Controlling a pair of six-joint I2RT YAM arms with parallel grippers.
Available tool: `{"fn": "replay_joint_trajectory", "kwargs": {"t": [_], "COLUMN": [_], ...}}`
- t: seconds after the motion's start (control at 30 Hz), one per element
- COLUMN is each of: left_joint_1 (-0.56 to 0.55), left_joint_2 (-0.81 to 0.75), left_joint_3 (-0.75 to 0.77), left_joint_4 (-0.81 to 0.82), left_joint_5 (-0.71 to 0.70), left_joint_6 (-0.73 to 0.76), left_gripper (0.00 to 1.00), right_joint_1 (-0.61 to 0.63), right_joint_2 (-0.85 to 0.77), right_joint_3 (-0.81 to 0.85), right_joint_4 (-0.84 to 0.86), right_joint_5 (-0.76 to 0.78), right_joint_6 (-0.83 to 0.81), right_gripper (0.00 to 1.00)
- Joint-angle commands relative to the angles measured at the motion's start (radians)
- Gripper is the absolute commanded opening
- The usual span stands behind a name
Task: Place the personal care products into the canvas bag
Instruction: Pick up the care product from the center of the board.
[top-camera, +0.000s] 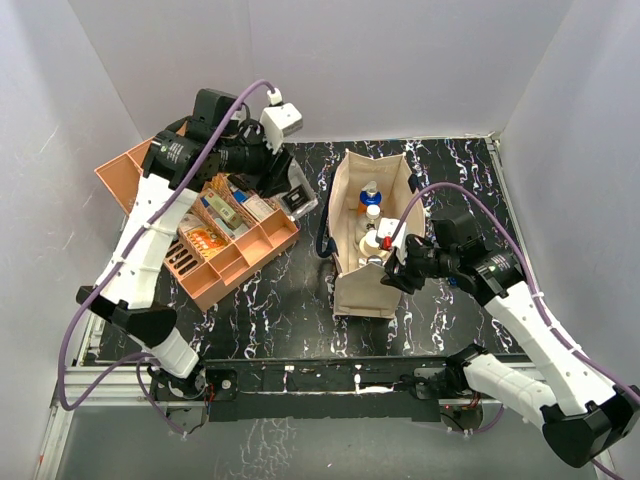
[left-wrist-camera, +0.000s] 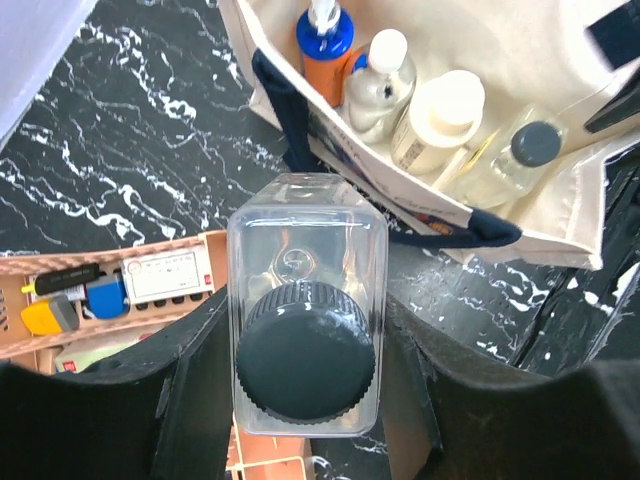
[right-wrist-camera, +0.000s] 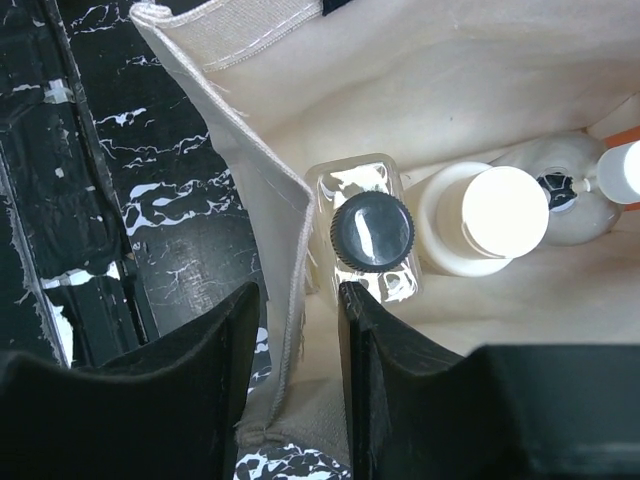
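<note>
Bottle (left-wrist-camera: 307, 310) clamped in left pincer (left-wrist-camera: 305, 345) — right pincer (right-wrist-camera: 298, 312) (apart) straddles canvas bag (right-wrist-camera: 450, 90) wall.

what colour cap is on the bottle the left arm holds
Black cap; left wrist view shows it best.

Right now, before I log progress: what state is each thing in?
Canvas bag, upright, mouth open, four bottles standing inside.
Clear bottle, capped, gripped in the left tool, outside the bag.
Left tool, shut on the clear bottle.
Right tool, open, jaws astride the bag's wall.
Orange tray, compartments partly filled.
</note>
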Motion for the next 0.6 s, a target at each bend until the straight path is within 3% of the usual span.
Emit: {"fn": "replay_joint_trajectory", "kwargs": {"t": [0.0, 0.2, 0.4, 0.57], "left_joint_1": [-0.002, -0.052, -0.176, -0.216], "left_joint_2": [-0.009, 0.042, 0.107, 0.149], "left_joint_3": [0.135, 0.255, 0.348, 0.359], "left_joint_4": [0.096, 0.140, 0.160, 0.196], "left_joint_5": [0.123, 0.183, 0.168, 0.207], "left_joint_6": [-0.045, -0.075, -0.077, -0.121], "left_gripper": [0.00, 0.00, 0.00, 0.00], "right_joint_1": [-0.004, -0.002, -0.001, -0.001], "right_joint_2": [0.012, 0.046, 0.058, 0.039], "right_joint_3": [0.057, 0.102, 0.109, 0.103], "right_joint_4": [-0.014, -0.040, -0.025, -0.030], "right_joint_5": [-0.007, -0.002, 0.005, 0.006], "right_joint_6": [0.015, 0.002, -0.003, -0.003], "right_gripper": [0.38, 0.38, 0.36, 0.33]}}
